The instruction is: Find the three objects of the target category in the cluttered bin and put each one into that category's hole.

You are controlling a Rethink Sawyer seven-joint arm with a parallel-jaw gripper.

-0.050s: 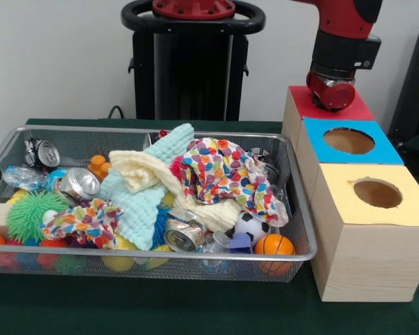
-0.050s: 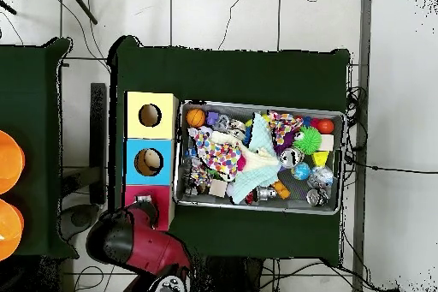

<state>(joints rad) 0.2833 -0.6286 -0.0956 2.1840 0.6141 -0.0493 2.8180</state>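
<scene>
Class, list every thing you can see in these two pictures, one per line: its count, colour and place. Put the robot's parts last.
Wire bin: one, silver, on a green table.
Boxes: three, wooden, in a row beside the bin; yellow top, blue top, red top. Round holes show in the yellow and blue tops.
Cloths: pale yellow, light blue, spotted multicolour, heaped mid-bin.
Cans: at least three, silver, scattered in the bin.
Spiky ball: one, green, bin's front corner.
Small basketball: one, orange, opposite front corner.
Small football: one, black and white, beside the basketball.
Tables: two, dark green.
Robot arm: one, red and black; its gripper sits down in the red box's hole.
</scene>
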